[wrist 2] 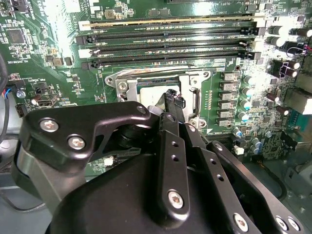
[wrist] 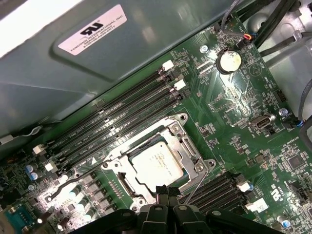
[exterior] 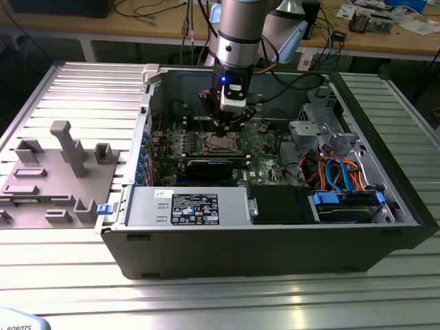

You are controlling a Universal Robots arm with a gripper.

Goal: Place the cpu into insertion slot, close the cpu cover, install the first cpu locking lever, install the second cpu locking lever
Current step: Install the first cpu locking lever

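Observed cpu (wrist: 157, 163) seated beneath closed cpu cover (wrist: 186, 152). Found gripper (exterior: 225, 126) low over motherboard (exterior: 265, 144), just beside cover edge, jaws drawn together (cannot tell whether pinching anything).

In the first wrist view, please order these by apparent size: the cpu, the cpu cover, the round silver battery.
1. cpu cover
2. cpu, seen inside the cover's window
3. round silver battery, clearly the smallest

Exterior view: bright, even overhead light w/ glare streaks on bench (exterior: 261, 302) front edge; computer case (exterior: 275, 240) inside dimmer. Second wrist view: capacitors (wrist 2: 247, 91) blown out. First wrist view: sharp, coin cell (wrist: 229, 61) glinting.
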